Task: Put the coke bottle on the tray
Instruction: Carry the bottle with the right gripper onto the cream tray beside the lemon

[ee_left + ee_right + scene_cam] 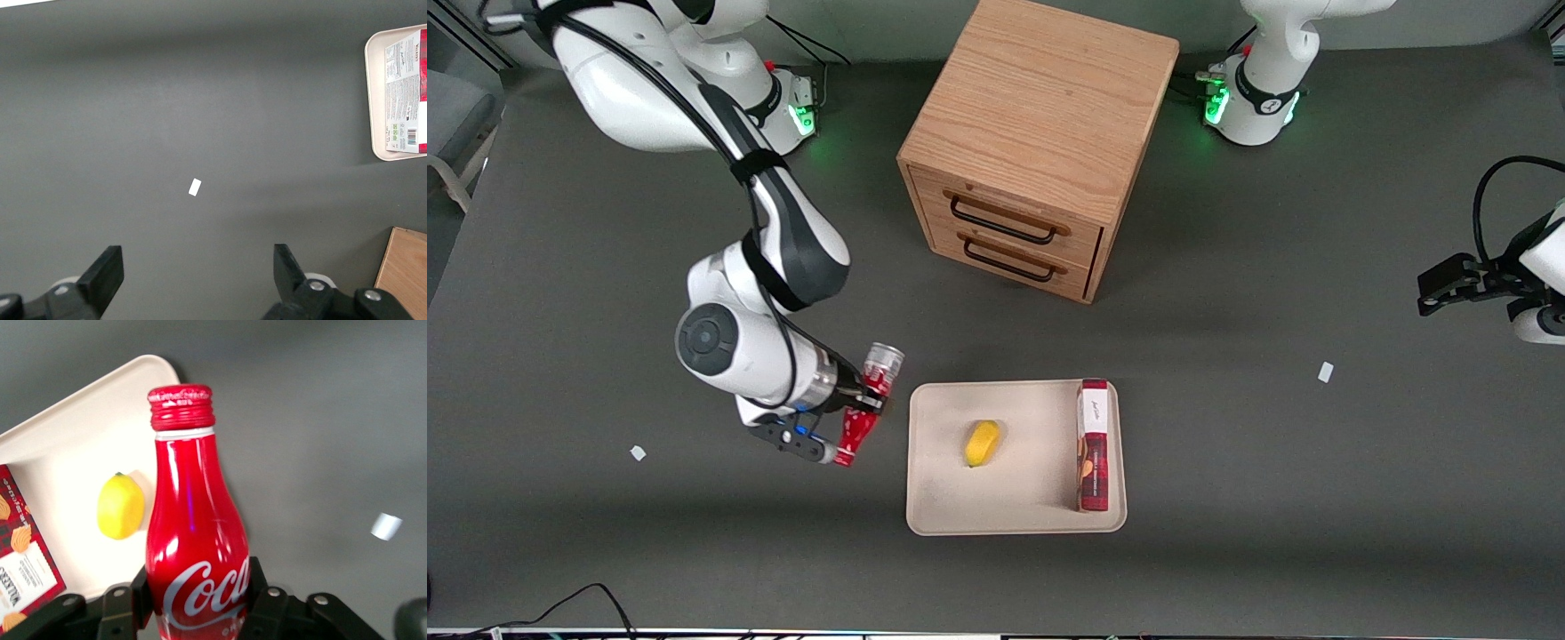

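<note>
My right gripper (864,402) is shut on the coke bottle (869,404), a slim red bottle with white script, held tipped over above the table beside the tray's edge toward the working arm's end. Its silver-grey wide end points away from the front camera and its red neck toward it. In the right wrist view the gripper (199,597) pinches the bottle (193,540) at the logo, one finger (141,593) on each side. The cream-beige tray (943,507) lies in front of the drawer cabinet, nearer the front camera; its corner shows in the right wrist view (80,420).
On the tray lie a yellow lemon (982,443) and a red-and-white box (1093,444) standing on its long edge. The wooden drawer cabinet (1040,133) stands farther from the camera. Small white scraps (638,452) (1326,372) lie on the grey table.
</note>
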`<state>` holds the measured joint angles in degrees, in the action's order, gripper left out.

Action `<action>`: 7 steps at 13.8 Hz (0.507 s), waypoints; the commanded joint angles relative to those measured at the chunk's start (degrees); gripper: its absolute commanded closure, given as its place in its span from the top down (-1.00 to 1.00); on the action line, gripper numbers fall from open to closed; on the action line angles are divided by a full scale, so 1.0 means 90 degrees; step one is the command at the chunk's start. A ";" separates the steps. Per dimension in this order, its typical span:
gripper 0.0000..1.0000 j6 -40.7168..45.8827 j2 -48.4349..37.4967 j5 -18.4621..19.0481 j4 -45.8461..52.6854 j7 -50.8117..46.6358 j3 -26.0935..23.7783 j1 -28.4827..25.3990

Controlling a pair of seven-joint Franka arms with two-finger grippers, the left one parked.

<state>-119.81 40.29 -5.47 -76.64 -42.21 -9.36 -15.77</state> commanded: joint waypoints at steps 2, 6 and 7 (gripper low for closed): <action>-1.00 0.0032 0.1937 0.0129 0.2215 0.0110 0.0005 -0.0220; -1.00 -0.0885 0.2417 0.0109 0.2256 0.0081 -0.0073 -0.0308; -0.03 -0.0896 0.2447 0.0109 0.2256 0.0042 -0.0073 -0.0308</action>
<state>-127.66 60.61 -5.21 -59.74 -41.82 -9.62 -17.99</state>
